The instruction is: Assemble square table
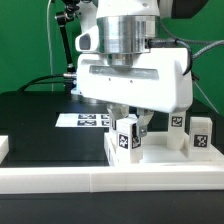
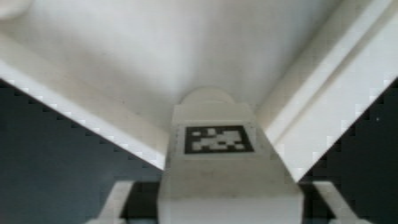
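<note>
Gripper: my two-finger gripper (image 1: 133, 128) hangs low over the black table (image 1: 30, 125), just above the near white rail (image 1: 110, 182).

Fingers: closed down on a small white tagged leg block (image 1: 126, 140); my finger pads (image 2: 128, 204) sit tight against both of its sides in the wrist view, no gap visible.

Held piece: the leg block (image 2: 221, 150) stands upright between my fingers, its black-and-white tag facing the wrist camera, its rounded end pointing away from me.

Leg contact below: from the exterior view I cannot tell whether the block's foot touches anything or hangs just clear.

Square slab: the white plastic square tabletop slab (image 1: 160, 150) lies flat behind the rail, directly under and beside my fingers; in the wrist view its pale surface (image 2: 196, 50) fills the space beyond the leg.

Other legs: two more white tagged leg blocks, one (image 1: 177, 130) close on the exterior view's right of my grip, another (image 1: 201, 134) further right, both upright on or at the slab.

Marker board: the thin flat white marker board (image 1: 85, 120) lies on the table behind my hand, toward the exterior view's left, apart from the slab.

Rail: long, white, running across the near edge of the exterior view.
</note>
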Motion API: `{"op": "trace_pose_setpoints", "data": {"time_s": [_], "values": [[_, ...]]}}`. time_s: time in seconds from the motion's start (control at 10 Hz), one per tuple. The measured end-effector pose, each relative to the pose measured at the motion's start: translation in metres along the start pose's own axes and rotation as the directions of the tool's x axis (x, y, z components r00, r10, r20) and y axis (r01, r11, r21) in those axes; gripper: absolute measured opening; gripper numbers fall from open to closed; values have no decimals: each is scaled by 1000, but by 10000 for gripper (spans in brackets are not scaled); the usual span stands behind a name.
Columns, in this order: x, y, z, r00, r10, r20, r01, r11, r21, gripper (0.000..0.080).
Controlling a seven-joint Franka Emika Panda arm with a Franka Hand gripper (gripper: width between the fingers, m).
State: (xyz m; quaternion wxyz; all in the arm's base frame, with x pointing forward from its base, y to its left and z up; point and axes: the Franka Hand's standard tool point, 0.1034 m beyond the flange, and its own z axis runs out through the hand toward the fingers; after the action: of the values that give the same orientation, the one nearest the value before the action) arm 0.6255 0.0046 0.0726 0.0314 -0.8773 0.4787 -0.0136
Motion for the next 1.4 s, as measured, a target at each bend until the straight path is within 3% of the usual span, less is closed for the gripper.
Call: {"op": "trace_pose_setpoints", "data": {"time_s": [0.4, 0.5, 0.6, 1.0, 1.4], "values": [[0, 0, 1, 997, 73, 6, -73, 997, 4, 296], [-1, -1, 1, 999, 43, 7, -43, 999, 4, 487], [-4, -3, 0, 1000, 27, 7, -27, 1000, 4, 606], [-7, -6, 0, 963, -269, 4, 269, 963, 3, 648], [-7, -6, 0, 829, -560, -2, 560, 829, -4, 649]]}}
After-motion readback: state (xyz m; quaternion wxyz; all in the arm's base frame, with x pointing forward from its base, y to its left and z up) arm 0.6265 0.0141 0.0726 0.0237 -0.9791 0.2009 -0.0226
